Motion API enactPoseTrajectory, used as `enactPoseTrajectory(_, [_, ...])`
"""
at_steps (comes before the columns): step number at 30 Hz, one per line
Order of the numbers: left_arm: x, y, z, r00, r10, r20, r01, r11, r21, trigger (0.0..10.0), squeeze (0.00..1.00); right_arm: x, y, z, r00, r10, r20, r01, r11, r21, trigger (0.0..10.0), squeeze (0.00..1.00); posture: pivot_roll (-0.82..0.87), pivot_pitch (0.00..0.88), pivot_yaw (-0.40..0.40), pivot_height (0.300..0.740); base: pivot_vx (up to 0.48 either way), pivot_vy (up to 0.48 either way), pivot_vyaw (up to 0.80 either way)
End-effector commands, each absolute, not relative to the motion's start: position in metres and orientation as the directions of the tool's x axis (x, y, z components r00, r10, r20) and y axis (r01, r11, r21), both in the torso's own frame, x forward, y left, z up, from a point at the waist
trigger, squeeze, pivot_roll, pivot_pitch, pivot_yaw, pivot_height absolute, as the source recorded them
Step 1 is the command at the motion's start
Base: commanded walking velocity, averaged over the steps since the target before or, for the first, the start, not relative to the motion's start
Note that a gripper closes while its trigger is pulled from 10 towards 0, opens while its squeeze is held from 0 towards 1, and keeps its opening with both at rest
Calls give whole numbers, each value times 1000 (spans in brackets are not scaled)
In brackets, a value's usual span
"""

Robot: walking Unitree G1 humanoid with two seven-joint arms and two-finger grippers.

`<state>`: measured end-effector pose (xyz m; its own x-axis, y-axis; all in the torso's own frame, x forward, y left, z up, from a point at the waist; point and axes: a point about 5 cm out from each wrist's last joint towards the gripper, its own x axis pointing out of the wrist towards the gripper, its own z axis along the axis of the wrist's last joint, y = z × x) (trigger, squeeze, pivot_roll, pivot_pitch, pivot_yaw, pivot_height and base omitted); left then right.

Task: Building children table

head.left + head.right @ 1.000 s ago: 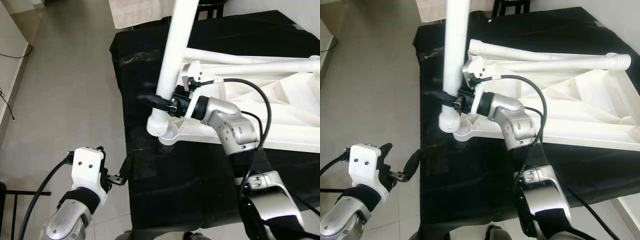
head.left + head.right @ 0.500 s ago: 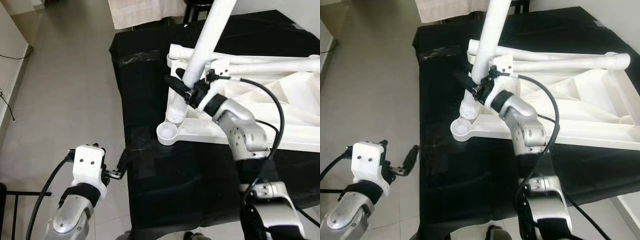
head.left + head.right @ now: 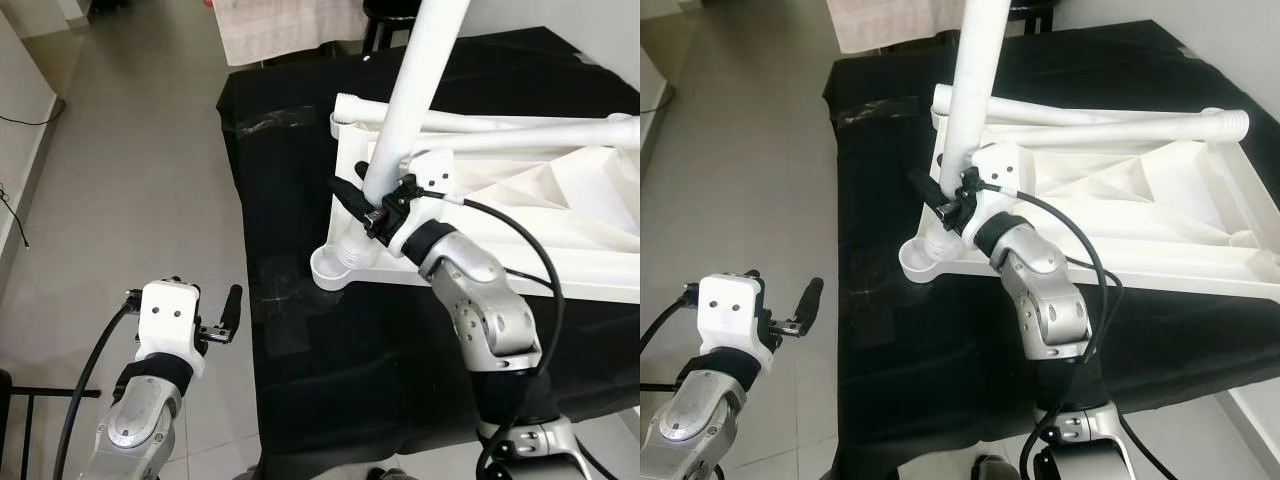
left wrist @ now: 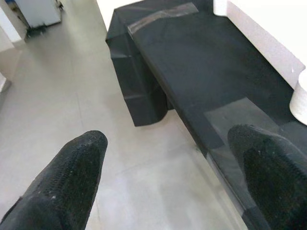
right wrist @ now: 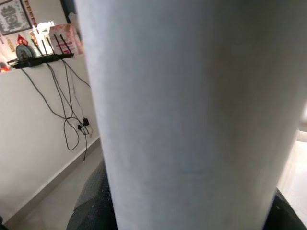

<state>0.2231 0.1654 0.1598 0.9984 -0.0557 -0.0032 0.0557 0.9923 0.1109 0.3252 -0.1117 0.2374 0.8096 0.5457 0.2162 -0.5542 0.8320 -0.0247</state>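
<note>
My right gripper (image 3: 366,200) is clamped on the white table leg (image 3: 405,100), its lower end at the corner socket (image 3: 335,266) of the upturned tabletop (image 3: 560,210) on the black-covered table (image 3: 290,150). Two more legs (image 3: 1120,122) lie across the tabletop behind. Left gripper (image 4: 168,158) is spread wide over the floor (image 3: 130,180), just off the table's edge.

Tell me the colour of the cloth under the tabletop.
Black cloth, clearest in the left eye view.
</note>
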Motion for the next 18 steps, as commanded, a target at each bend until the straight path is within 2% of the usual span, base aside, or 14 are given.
enactPoseTrajectory(1, [222,168,155,999,-32,-18,34,993,115,10000,0,321,-111,240,809,543,227,-553,833,-21,10000,0,-81,130,25,740,0,0,0])
enactPoseTrajectory(16, [225,165,156,999,-44,-2,44,996,77,10000,0,315,-98,255,748,601,282,-624,781,-8,10000,0,-80,104,20,740,0,0,0])
enactPoseTrajectory(18, [226,166,155,999,-48,-5,49,991,128,10000,0,312,-94,253,741,615,270,-637,771,-8,10000,0,-79,100,23,740,0,0,0])
